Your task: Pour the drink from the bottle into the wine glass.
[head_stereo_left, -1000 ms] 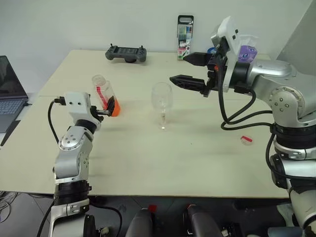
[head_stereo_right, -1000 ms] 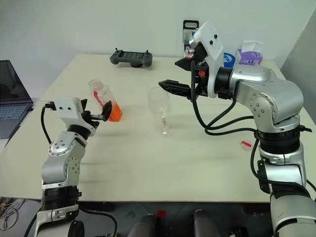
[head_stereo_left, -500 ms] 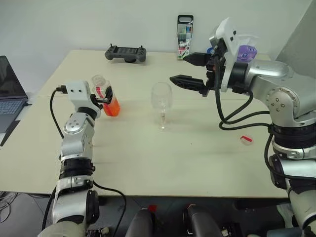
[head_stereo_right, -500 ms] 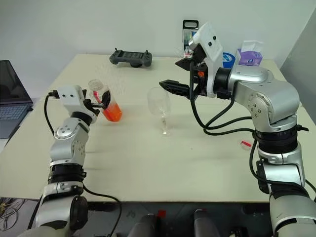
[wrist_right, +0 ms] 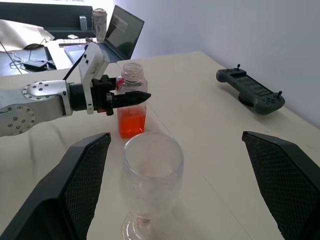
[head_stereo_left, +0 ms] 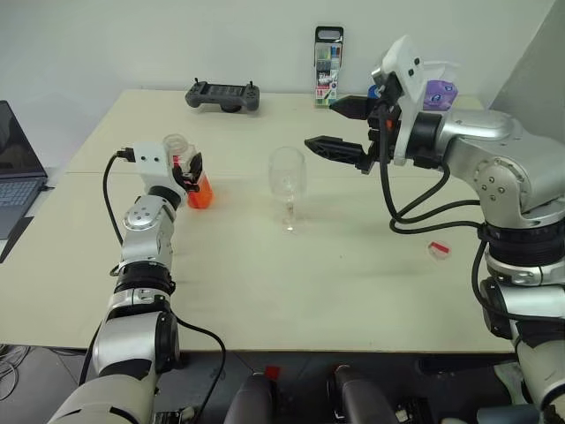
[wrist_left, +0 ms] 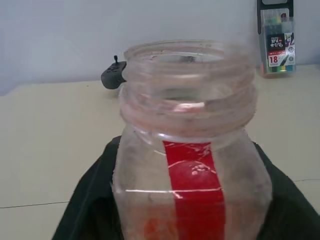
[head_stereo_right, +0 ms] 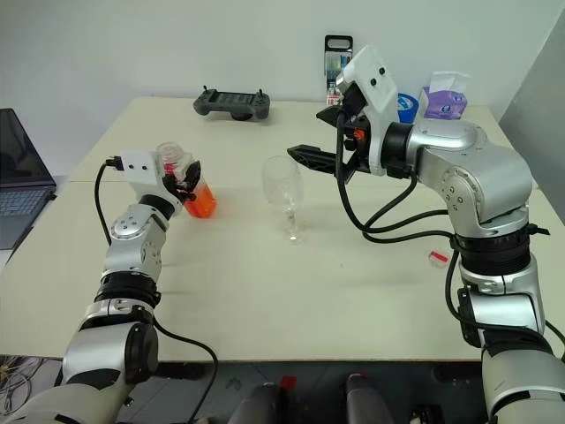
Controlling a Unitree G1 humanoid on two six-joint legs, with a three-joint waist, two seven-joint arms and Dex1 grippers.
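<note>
- Since the earlier frames, the left gripper [head_stereo_right: 187, 177] has been pushed forward to the bottle [head_stereo_right: 184, 176], and its fingers have been brought together around the bottle's middle.
- That mid-body grip is judged to have been chosen so the bottle can be tipped with control.
- The bottle is kept upright on the table [head_stereo_left: 291, 291], uncapped, with the drink [wrist_right: 132, 121] low in it, so nothing can spill before lifting.
- The wine glass [head_stereo_left: 288, 174] is left empty and upright, well apart from the bottle, toward the table's middle.
- The right gripper [head_stereo_left: 346, 124] is held raised above and beyond the glass with its fingers spread wide, gripping nothing; it is judged to be waiting there, possibly to steady the glass.
- A small red-and-white cap [head_stereo_left: 440, 250] is seen lying near the right arm.
</note>
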